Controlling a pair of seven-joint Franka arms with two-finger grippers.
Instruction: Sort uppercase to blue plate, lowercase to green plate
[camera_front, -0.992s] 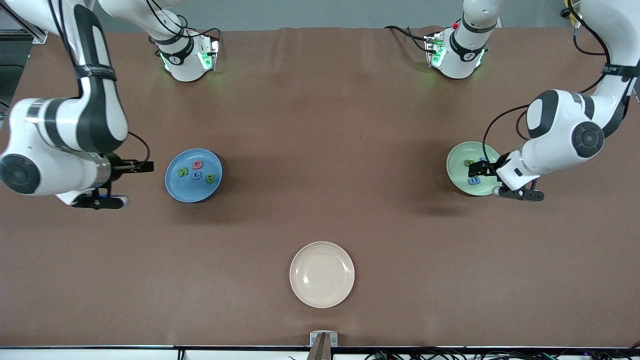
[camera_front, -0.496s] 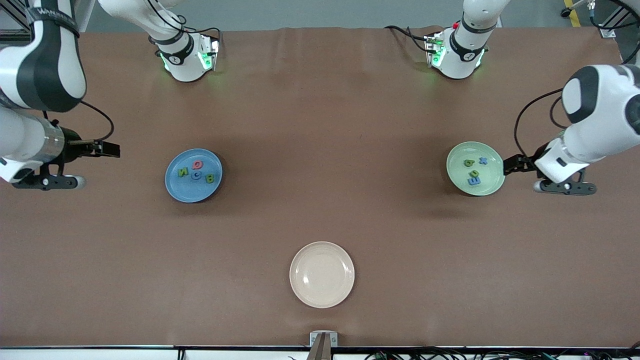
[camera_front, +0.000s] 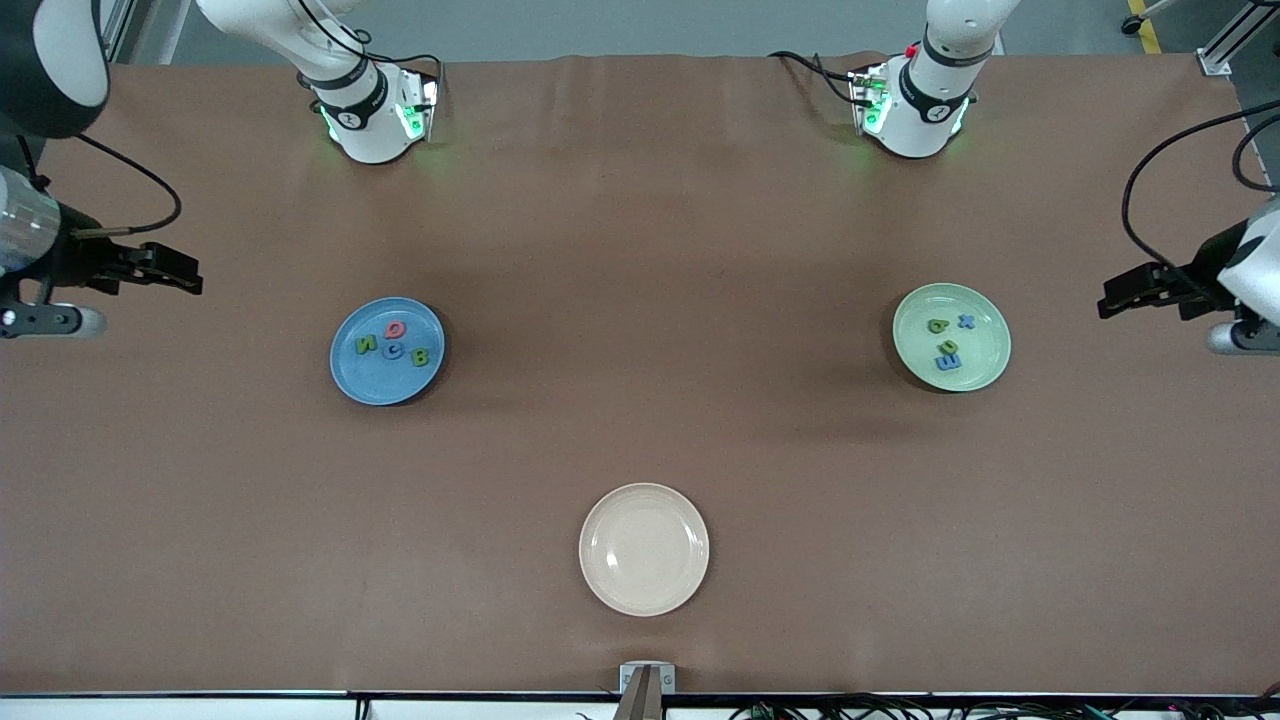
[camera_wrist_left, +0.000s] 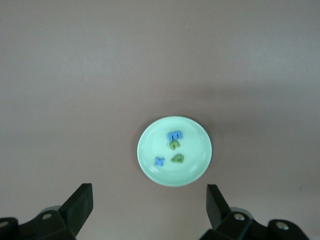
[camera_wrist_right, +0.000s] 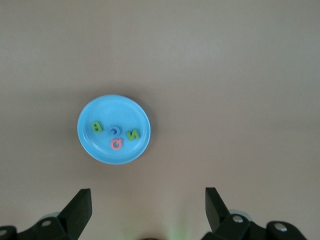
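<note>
Both arms had drawn back outward since the earlier frames, left pincer (camera_front: 1110, 303) and right pincer (camera_front: 190, 285) wide and empty over bare bench (camera_front: 640, 250), evidently because uppercase (camera_front: 392, 343) lay in blue plate (camera_front: 350, 378) and lowercase (camera_front: 949, 340) in green plate (camera_front: 985, 365).

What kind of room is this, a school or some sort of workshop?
Probably a robot lab: two robot arms bolted to a brown-covered table, cables along its edge, and foam letters sorted onto a blue plate and a green plate.
</note>
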